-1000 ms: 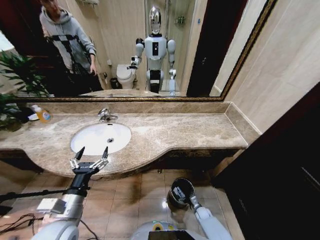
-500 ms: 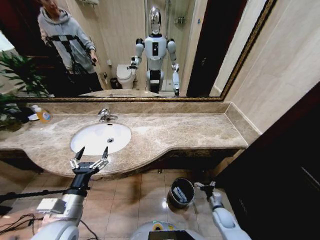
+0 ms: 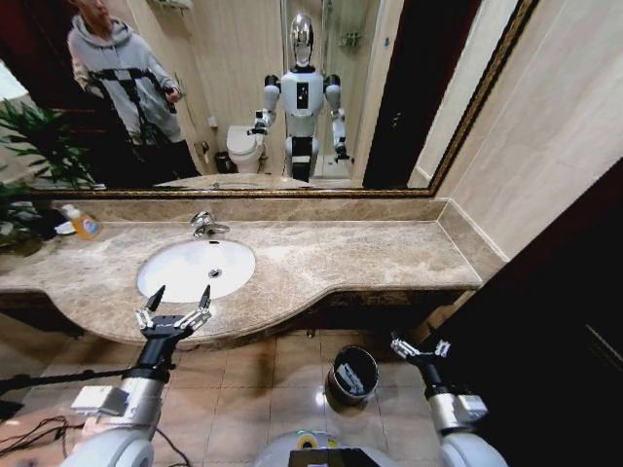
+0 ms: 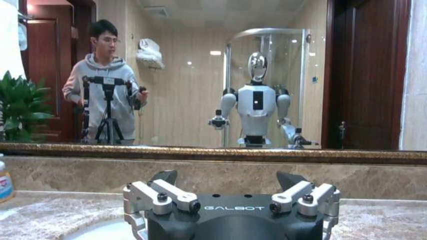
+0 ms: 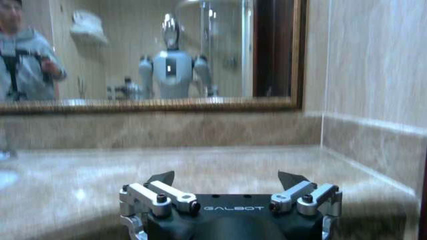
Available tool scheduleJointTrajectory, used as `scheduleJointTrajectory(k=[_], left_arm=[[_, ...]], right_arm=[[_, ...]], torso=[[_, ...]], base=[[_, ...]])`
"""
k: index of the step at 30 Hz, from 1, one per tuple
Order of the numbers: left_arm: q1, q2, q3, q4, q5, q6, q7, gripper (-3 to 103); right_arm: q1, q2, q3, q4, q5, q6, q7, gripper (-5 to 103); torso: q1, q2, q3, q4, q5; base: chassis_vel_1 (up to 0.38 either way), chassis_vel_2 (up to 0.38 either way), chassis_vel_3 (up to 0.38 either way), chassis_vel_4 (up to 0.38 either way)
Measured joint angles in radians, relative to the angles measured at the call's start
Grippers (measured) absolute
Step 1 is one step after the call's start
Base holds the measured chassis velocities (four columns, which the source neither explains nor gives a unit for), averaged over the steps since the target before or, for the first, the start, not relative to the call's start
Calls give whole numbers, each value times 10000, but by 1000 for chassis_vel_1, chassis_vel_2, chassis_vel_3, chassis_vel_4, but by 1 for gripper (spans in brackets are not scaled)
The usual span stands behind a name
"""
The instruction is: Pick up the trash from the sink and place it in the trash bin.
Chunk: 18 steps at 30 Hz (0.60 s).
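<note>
Left gripper (image 3: 176, 300) hangs wide at the sink (image 3: 195, 269) rim, lower left; right gripper (image 3: 420, 347) wide beside the bin (image 3: 352, 373), lower centre, empty. Swinging arms could knock the bin over

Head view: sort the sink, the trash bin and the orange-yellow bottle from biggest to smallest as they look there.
1. sink, the widest by far.
2. trash bin on the floor; it sits farther from the camera, so it may look smaller than it truly is.
3. orange-yellow bottle at the counter's far left, clearly smallest.
</note>
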Motion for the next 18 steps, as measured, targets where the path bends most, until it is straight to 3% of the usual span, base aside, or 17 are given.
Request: scheduleJointTrajectory(k=[11, 18], left_arm=[[0, 0, 0, 0, 0, 0, 0, 100], [0, 0, 0, 0, 0, 0, 0, 100]], right_arm=[[-596, 323, -178, 2264, -440, -182, 84, 100], [-213, 493, -400, 2837, -856, -974, -91, 100]], torso=[[0, 0, 0, 0, -1], [0, -1, 0, 0, -2]], base=[[0, 0, 0, 0], [0, 0, 0, 0]])
